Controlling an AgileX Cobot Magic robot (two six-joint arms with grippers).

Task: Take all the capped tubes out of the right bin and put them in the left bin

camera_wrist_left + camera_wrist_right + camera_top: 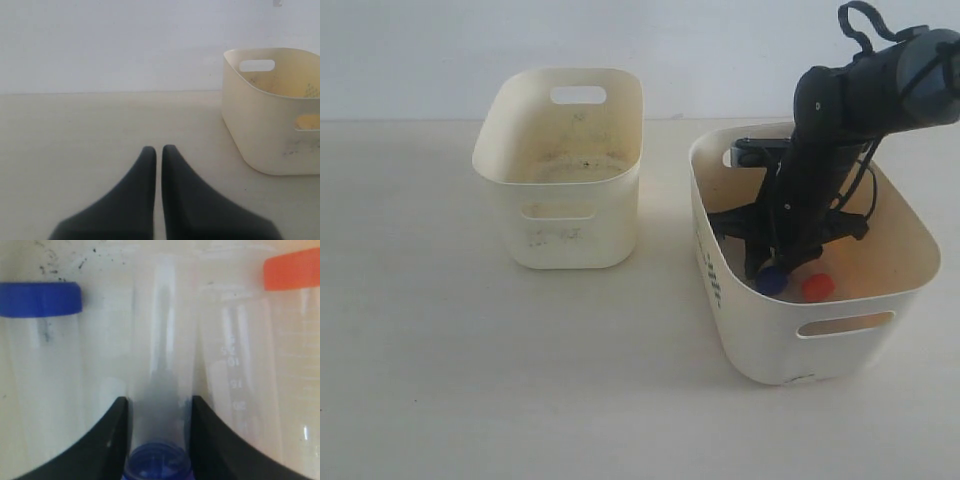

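Right gripper (159, 401): down inside the right bin (770, 345), narrowed onto the middle tube (160, 340) with one finger against each side of its clear body; I judge that lets it lift straight up between its neighbours.
Middle tube: lies flat on the bin floor, its blue cap toward my wrist.
Neighbours: a blue-capped tube (40, 299) and two orange-capped tubes (292, 267) lie alongside it, all but one orange cap pointing the other way.
Left gripper (159, 148): fingers together, nothing between them, well above the table (440, 350), apart from the left bin (570, 235); out of the way, I judge.
Left bin: left and farther back; I see no tube in it.
Tubes counted: four in view, two blue caps and two orange.
Bins counted: two.
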